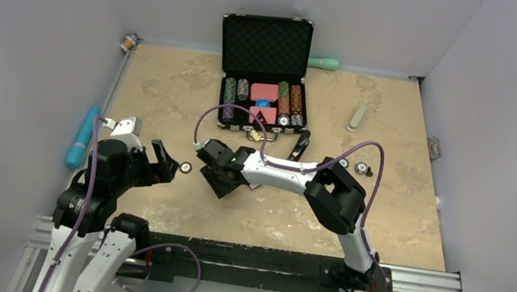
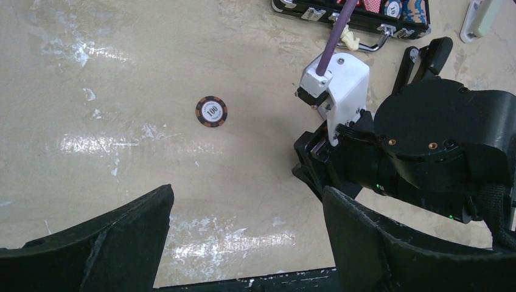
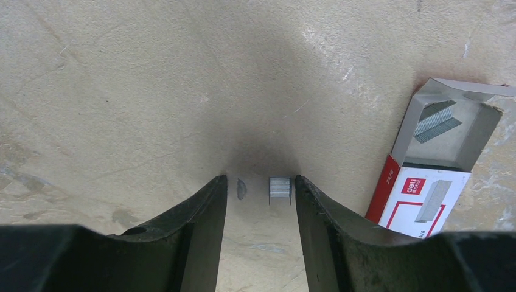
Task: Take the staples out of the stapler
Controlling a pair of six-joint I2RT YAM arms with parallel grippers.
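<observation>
Right wrist view: tiny silvery-grey metal strip of staples (image 3: 280, 187) flat on the mottled beige tabletop (image 3: 152, 91), between the two black fingers of the right gripper (image 3: 260, 184). Just beside the finger (image 3: 325, 231) on the right of that picture, with a wider gap to the other one; touching or not, cannot tell. Jaws partly spread, tips low over the surface, clamped on nothing. Small dark grey smudge (image 3: 240, 188) next to the strip, on the side of the farther finger. Off to the right, clear of the fingers, a small red-and-white rectangular cardboard box (image 3: 426, 198), flap open, more grey strips inside.

Top external view: slim black elongated stapler (image 1: 300, 145) lying on the table just in front of the right front corner of the open black poker-chip case (image 1: 268, 48), beyond the right forearm and well apart from the strip. Hinged top arm up or down: hard to tell.

Left wrist view: left gripper (image 2: 246, 194) spread wide and empty, held above bare table. Ahead of it, a round brown-and-black poker chip (image 2: 212, 112) marked 100, lying flat.

Farther out, from above: pale grey-green oblong bar (image 1: 357, 116) to the right of the case, two more round chips (image 1: 353, 166) near the right elbow, long teal tube (image 1: 83, 135) along the left table edge, mint-green cylinder (image 1: 323, 63) behind the case.
</observation>
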